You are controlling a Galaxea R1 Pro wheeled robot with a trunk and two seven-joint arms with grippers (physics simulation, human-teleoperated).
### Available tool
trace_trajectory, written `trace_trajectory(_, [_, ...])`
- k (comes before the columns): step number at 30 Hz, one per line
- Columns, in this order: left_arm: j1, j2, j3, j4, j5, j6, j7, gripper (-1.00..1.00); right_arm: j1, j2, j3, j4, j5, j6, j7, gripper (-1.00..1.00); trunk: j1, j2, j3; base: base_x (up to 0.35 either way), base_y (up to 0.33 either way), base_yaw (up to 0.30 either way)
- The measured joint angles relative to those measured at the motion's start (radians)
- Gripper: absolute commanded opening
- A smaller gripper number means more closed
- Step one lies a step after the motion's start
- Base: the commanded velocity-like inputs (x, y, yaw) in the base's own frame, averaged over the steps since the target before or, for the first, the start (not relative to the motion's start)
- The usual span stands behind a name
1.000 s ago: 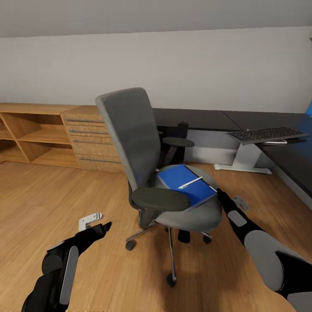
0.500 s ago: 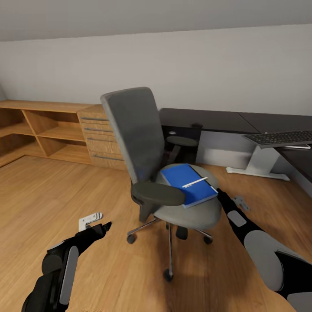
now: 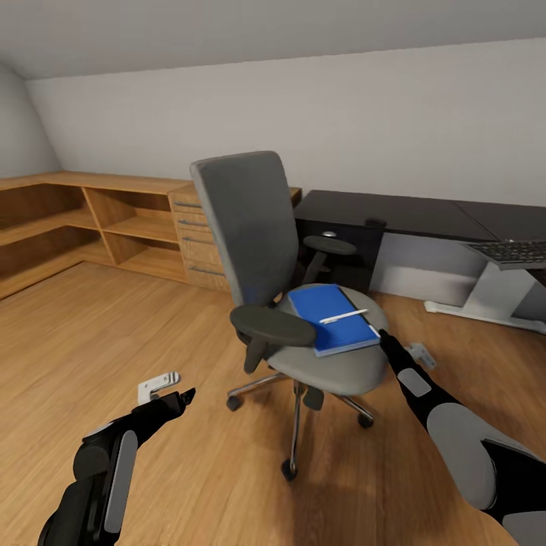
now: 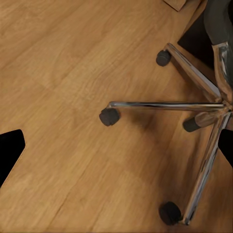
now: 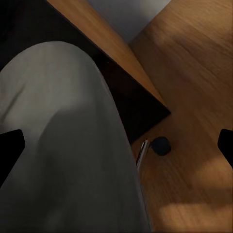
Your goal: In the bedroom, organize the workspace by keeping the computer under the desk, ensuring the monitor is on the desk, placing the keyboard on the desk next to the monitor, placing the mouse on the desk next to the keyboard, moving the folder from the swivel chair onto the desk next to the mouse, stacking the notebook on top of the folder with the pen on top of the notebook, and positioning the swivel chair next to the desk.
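On swivel chair (image 3: 303, 318): folder (image 3: 332, 318) w/ pen (image 3: 343, 316); L wrist: casters; both fingers apart, empty

Chair (image 3: 250, 227) grey, black armrests, chrome base. Folder (image 3: 330, 318) bright blue, pen (image 3: 343, 315) white. Desk (image 3: 394, 212) glossy black, white legs. Keyboard (image 3: 516, 252) dark grey, probably. Shelving (image 3: 114, 220) and floor (image 3: 98, 334) light wood.
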Motion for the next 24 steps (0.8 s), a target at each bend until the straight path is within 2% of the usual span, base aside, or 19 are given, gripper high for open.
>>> trace_trajectory(12, [0.000,0.000,0.000,0.000,-0.001,0.000,0.000,1.00,0.000,-0.001,0.002,-0.001,-0.001,-0.007,-0.001,1.00,0.000,0.000,0.000,0.000,0.000,0.004])
trace_trajectory(15, [0.000,0.000,0.000,-0.001,-0.001,0.000,0.001,1.00,-0.001,-0.002,-0.010,-0.002,0.001,-0.009,0.001,1.00,0.000,0.000,0.000,0.000,0.000,0.237])
trace_trajectory(17, [0.000,0.000,0.000,0.000,-0.001,0.000,0.000,1.00,0.000,0.000,0.000,-0.002,0.001,-0.010,0.000,1.00,0.000,0.000,0.000,0.000,0.000,0.264])
trace_trajectory(24, [0.000,0.000,0.000,0.000,-0.001,0.000,0.001,1.00,0.000,0.000,-0.008,-0.002,0.001,-0.010,0.001,1.00,0.000,0.000,0.000,0.000,0.000,0.274])
